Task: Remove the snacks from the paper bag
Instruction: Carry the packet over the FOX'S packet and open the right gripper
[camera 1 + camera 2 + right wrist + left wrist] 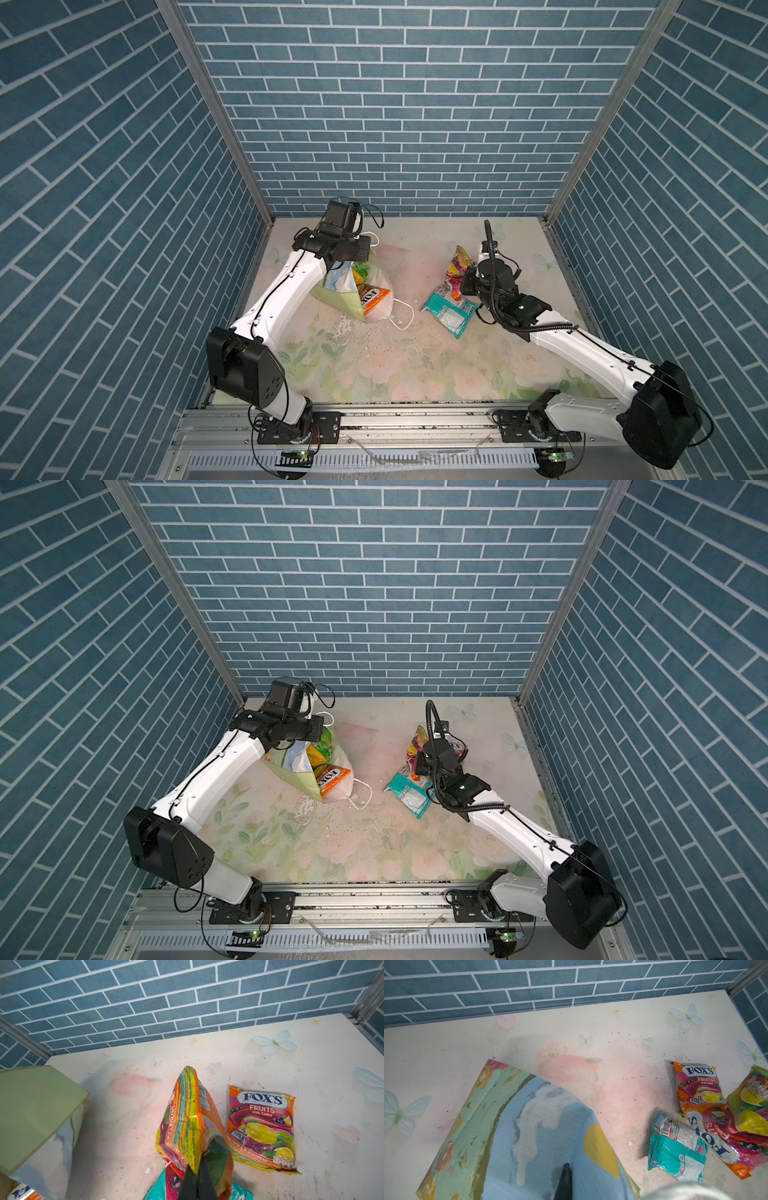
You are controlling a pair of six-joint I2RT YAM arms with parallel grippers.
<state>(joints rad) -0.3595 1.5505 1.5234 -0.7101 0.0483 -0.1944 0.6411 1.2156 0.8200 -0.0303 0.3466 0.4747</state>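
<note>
The fingers (pixel 565 1183) of the left gripper (pixel 566 1167) are pressed together on one wall of the paper bag (pixel 337 296). This seems meant to keep the bag tipped on its side on the table (pixel 415 365), with the mouth gaping toward the middle so the snacks (pixel 330 781) inside can be reached.

The fingers (pixel 188 1186) of the right gripper (pixel 197 1167) pinch one edge of a fruit-print packet (pixel 187 1122). It stands on end over the teal packet, well apart from the bag, and looks ready to be let go there.

There is one bag. Three packets are out of it. One is the pinched packet, and two lie on the table: a teal packet (pixel 449 311) and a flat packet (pixel 261 1126) near it.

Three more show in the bag's mouth: an orange packet (pixel 374 297), a yellow packet (pixel 356 277) and a green packet (pixel 363 270). Whether others hide behind them cannot be told.
</note>
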